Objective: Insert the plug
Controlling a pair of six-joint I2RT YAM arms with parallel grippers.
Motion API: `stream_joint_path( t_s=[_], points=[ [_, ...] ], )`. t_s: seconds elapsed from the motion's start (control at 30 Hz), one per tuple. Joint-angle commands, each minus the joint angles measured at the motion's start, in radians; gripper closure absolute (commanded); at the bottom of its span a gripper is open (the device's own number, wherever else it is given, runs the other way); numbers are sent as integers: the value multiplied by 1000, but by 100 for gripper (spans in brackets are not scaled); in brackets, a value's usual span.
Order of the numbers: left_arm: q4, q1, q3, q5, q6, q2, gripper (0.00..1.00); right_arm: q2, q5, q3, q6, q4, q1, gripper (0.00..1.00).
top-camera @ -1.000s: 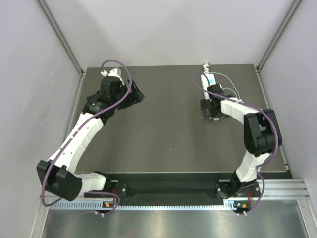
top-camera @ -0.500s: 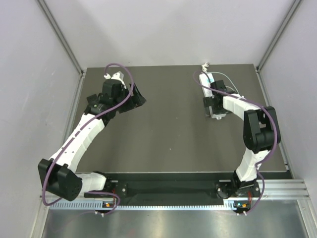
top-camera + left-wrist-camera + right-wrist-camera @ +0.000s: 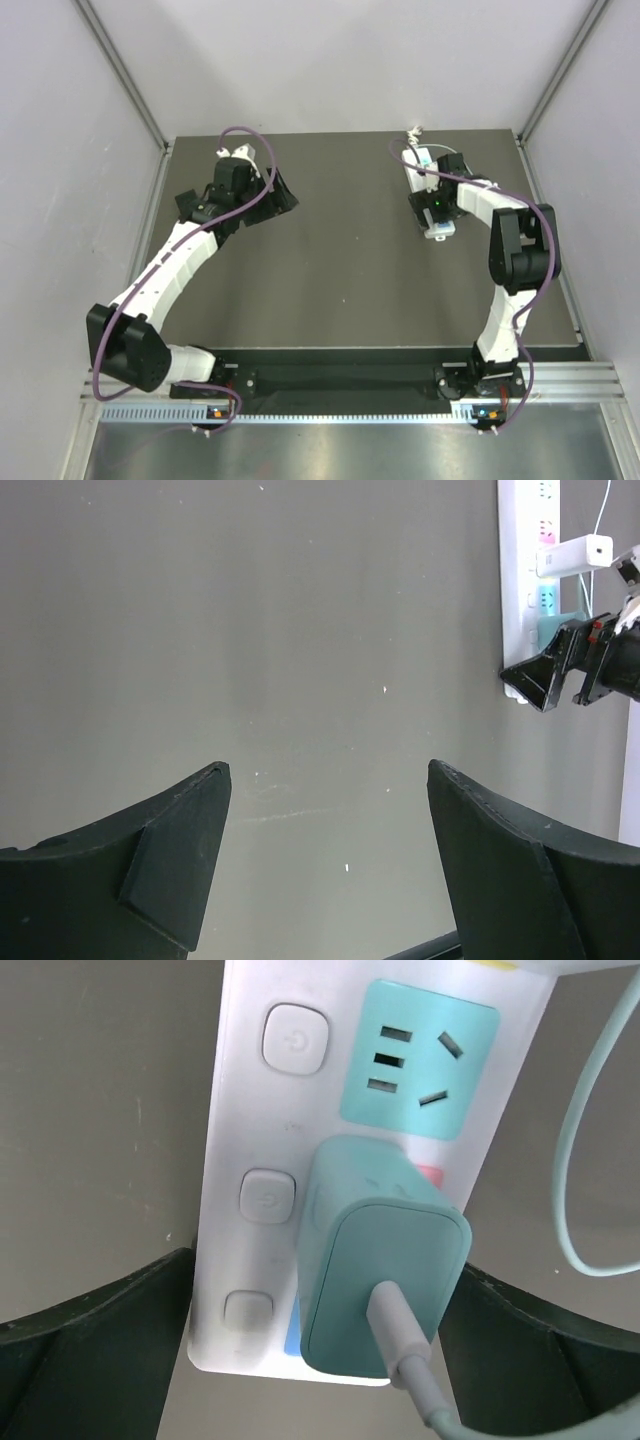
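Note:
A teal plug (image 3: 385, 1260) with a pale cable stands in the pink socket of a white power strip (image 3: 240, 1110), below an empty teal socket (image 3: 420, 1060). My right gripper (image 3: 328, 1265) is open, one finger beside the strip's left edge and the other beside the plug's right side. In the top view it (image 3: 437, 205) hangs over the strip (image 3: 416, 163) at the back right. My left gripper (image 3: 280, 195) is open and empty over the bare mat at the back left. Its wrist view shows the strip (image 3: 515, 580) and teal plug (image 3: 556, 632) far off.
A dark mat (image 3: 340, 270) covers the table, with grey walls around it. A white adapter (image 3: 572, 555) with a thin white cable stands on the strip further along. The plug's cable loops to the right of the strip (image 3: 585, 1160).
My right gripper has moved back along the strip and turned, so the strip's near end now shows below it. My left gripper has shifted slightly down and right.

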Motion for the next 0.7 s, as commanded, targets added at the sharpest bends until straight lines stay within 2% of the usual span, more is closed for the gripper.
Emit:
stream_joint_path(
  t_s=[0.0, 0.07, 0.1, 0.17, 0.23, 0.37, 0.47, 0.57, 0.6, 0.67],
  points=[
    [51, 9, 37, -2, 7, -14, 16, -20, -122, -6, -71, -17, -7, 5],
    [62, 9, 31, -15, 9, -19, 16, -52, -181, -42, -97, -11, -4, 13],
    [74, 13, 26, -46, 4, -20, 17, -60, -185, -58, -105, -2, 1, 23],
    [91, 22, 23, -72, -5, -16, 18, -72, -176, -69, -110, -17, 9, 34],
    [108, 49, 32, -72, -32, -2, 18, -86, -160, -100, -117, -51, 33, 36],
    [140, 91, 36, -23, -89, 21, 19, -157, -145, -181, -114, -57, 94, 32],
    [148, 105, 34, -54, -93, 33, 19, -199, -113, -220, -76, -78, 127, 30],
    [124, 132, 40, -72, -105, 41, 19, -267, -73, -289, -74, -78, 159, 25],
    [116, 140, 33, -131, -129, 36, 18, -285, -64, -298, -71, -91, 165, 18],
    [110, 141, -6, -163, -149, 26, 16, -324, -25, -303, -61, -100, 174, 13]
  ],
)
